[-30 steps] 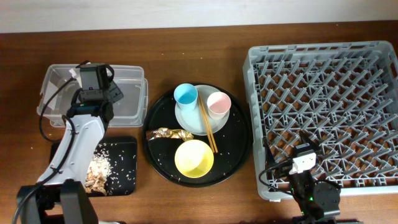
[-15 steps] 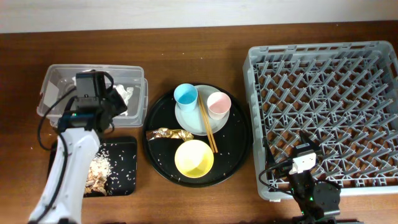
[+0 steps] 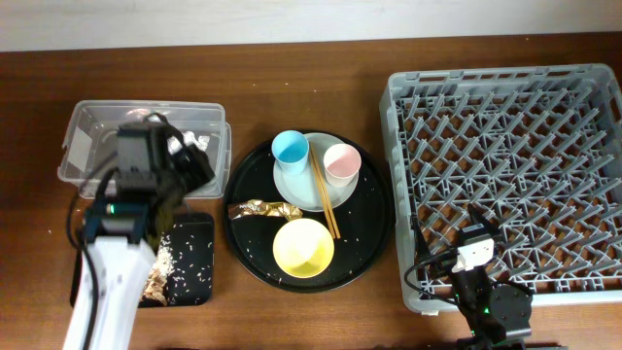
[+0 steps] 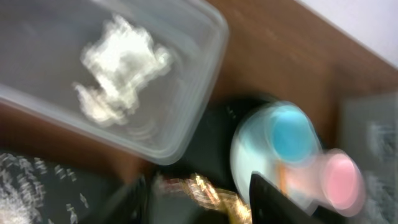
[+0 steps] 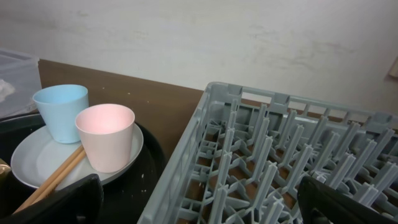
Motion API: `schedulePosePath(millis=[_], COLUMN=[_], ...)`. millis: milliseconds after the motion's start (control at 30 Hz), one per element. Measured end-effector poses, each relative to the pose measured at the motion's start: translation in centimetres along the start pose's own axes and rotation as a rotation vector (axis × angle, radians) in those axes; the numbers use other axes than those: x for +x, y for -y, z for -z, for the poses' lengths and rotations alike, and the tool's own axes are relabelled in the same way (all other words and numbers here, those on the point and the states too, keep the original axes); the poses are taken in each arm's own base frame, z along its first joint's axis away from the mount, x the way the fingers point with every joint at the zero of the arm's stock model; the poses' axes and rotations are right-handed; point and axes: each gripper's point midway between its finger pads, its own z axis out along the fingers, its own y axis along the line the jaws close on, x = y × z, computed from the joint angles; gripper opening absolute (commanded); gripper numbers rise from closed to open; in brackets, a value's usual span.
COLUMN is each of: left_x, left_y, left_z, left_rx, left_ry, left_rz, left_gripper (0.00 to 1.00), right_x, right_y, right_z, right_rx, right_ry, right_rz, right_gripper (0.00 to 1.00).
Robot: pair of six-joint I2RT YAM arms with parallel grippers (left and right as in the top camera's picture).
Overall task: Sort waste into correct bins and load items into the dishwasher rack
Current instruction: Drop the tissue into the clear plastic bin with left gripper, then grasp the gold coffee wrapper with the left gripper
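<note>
Wrapper to be picked up next
The crumpled white tissue (image 4: 121, 68) is seen lying inside the clear tub (image 4: 186, 124), so the shiny gold-brown wrapper (image 3: 260, 209) is judged to be the next waste. It is laid flat on the round black tray (image 3: 374, 243), just beside the yellow bowl (image 3: 303, 247) and near the chopsticks (image 3: 326, 204). The left gripper (image 4: 200, 196) is held with its fingers spread and nothing between them. It should be lowered straight over the wrapper's middle and closed slowly, so that the bowl and chopsticks are not bumped. The right gripper (image 5: 202, 202) is also spread wide and empty, by the edge of the rack (image 5: 280, 155)
</note>
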Motion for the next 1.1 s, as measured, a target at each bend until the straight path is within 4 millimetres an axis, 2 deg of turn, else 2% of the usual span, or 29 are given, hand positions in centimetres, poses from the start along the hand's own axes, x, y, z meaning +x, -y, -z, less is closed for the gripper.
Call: schedulePosePath(millis=[33, 67, 133, 200, 300, 333, 433, 533, 700, 867, 967, 1100], left_x=[1.5, 2.9, 5.4, 7.7, 11.1, 11.6, 12.5, 13.9, 16.0, 16.9, 16.9, 16.6], left_y=[1.2, 1.8, 3.5, 4.0, 3.2, 3.1, 4.1, 3.7, 2.5, 1.9, 2.1, 2.3], left_z=[1.3, 1.8, 1.6, 0.5, -2.1, -2.8, -6.7, -9.7, -11.7, -12.7, -13.3, -12.9], left_rx=[0.031, 0.038, 0.048, 0.005, -0.12, -0.146, -0.178, -0.22, -0.283, -0.315, -0.31, -0.3], left_ry=[-0.032, -0.069, -0.137, -0.177, -0.237, -0.243, -0.234, -0.27, -0.334, -0.351, -0.344, -0.336], left_rz=[0.002, -0.003, -0.005, 0.025, 0.119, 0.147, 0.196, 0.209, 0.2, 0.212, 0.228, 0.234], left_gripper=[0.51, 0.51, 0.51, 0.52, 0.55, 0.55, 0.55, 0.55, 0.55, 0.53, 0.5, 0.51], right_x=[0.0, 0.0, 0.0, 0.0, 0.0, 0.0, 0.0, 0.0, 0.0, 0.0, 0.0, 0.0], right_y=[0.0, 0.0, 0.0, 0.0, 0.0, 0.0, 0.0, 0.0, 0.0, 0.0, 0.0, 0.0], right_z=[0.0, 0.0, 0.0, 0.0, 0.0, 0.0, 0.0, 0.0, 0.0, 0.0, 0.0, 0.0], right_rx=[0.0, 0.0, 0.0, 0.0, 0.0, 0.0, 0.001, 0.0, 0.0, 0.0, 0.0, 0.0], right_ry=[0.0, 0.0, 0.0, 0.0, 0.0, 0.0, 0.0, 0.0, 0.0, 0.0, 0.0, 0.0], right_rz=[0.0, 0.0, 0.0, 0.0, 0.0, 0.0, 0.0, 0.0, 0.0, 0.0, 0.0, 0.0], right_gripper=[0.98, 0.98, 0.98, 0.98, 0.98, 0.98, 0.98, 0.98, 0.98, 0.98, 0.98, 0.98])
